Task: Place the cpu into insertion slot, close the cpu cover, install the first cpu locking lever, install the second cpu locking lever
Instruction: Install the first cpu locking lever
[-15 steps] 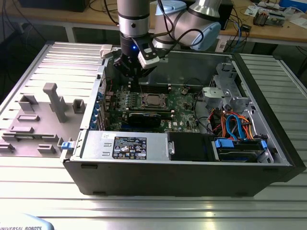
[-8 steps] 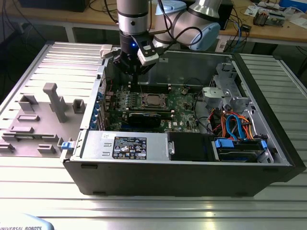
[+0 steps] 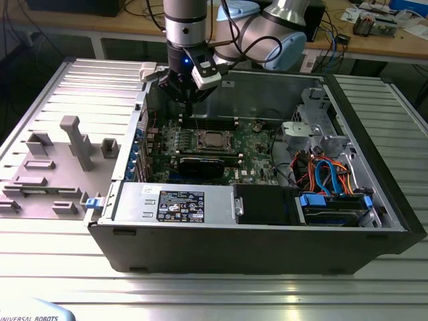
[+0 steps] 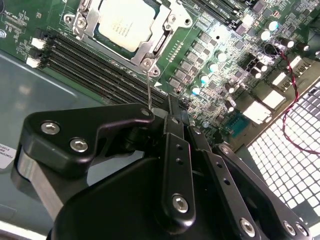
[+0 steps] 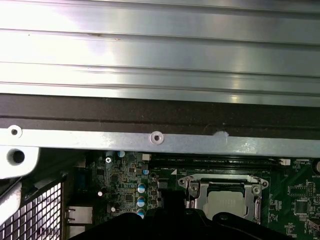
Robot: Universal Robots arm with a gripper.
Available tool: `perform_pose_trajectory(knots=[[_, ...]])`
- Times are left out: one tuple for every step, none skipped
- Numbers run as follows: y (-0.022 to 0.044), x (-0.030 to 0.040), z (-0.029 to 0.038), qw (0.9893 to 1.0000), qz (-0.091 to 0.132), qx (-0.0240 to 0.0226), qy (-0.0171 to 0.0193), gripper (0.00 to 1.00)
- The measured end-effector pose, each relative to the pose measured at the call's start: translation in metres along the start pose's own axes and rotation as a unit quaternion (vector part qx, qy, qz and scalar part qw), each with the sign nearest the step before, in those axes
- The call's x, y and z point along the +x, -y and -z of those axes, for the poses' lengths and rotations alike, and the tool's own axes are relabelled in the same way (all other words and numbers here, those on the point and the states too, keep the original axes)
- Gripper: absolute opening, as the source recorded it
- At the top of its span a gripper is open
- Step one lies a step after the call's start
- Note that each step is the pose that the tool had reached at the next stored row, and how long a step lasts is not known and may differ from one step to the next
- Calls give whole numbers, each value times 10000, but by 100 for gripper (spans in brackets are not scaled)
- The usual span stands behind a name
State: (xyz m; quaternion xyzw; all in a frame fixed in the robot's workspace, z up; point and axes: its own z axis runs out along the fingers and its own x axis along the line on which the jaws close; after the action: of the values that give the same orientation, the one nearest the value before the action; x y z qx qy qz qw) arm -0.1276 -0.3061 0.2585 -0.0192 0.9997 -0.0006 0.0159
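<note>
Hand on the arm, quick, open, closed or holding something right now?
Hand: closed on a thin wire lever beside the cpu cover.

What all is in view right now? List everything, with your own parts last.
computer case: one, black and grey, lying open on the ribbed metal table.
motherboard: one, green, on the case floor.
cpu: one, dull silver, seated in the insertion slot.
cpu cover: one, silver-grey frame, closed down around the cpu.
locking lever: one thin wire seen, silver, rising from the socket corner toward the gripper.
memory slots: several, long and black, beside the socket.
graphics card: one, black, by the socket.
power supply: one, silver, along the near wall.
cables: a bundle, blue and orange, at the exterior view's right.
grey fixture: one, at the exterior view's left.
gripper: one, black, above the memory slots.
</note>
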Motion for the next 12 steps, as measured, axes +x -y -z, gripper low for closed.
perform_pose_trajectory(knots=[[0,-4,0,10000,1,0,0,11],[0,-8,0,10000,1,0,0,11],[1,-17,-1,10000,1,0,0,11],[1,-24,-1,10000,1,0,0,11],[2,-32,-1,10000,1,0,0,11],[2,-40,-1,10000,1,0,0,11],[2,-49,-2,10000,1,0,0,11],[3,-55,-2,10000,1,0,0,11],[3,-68,-2,10000,1,0,0,11],[3,-79,-3,10000,1,0,0,11],[4,-87,-3,10000,1,0,0,11],[5,-117,-4,10000,1,0,0,11]])
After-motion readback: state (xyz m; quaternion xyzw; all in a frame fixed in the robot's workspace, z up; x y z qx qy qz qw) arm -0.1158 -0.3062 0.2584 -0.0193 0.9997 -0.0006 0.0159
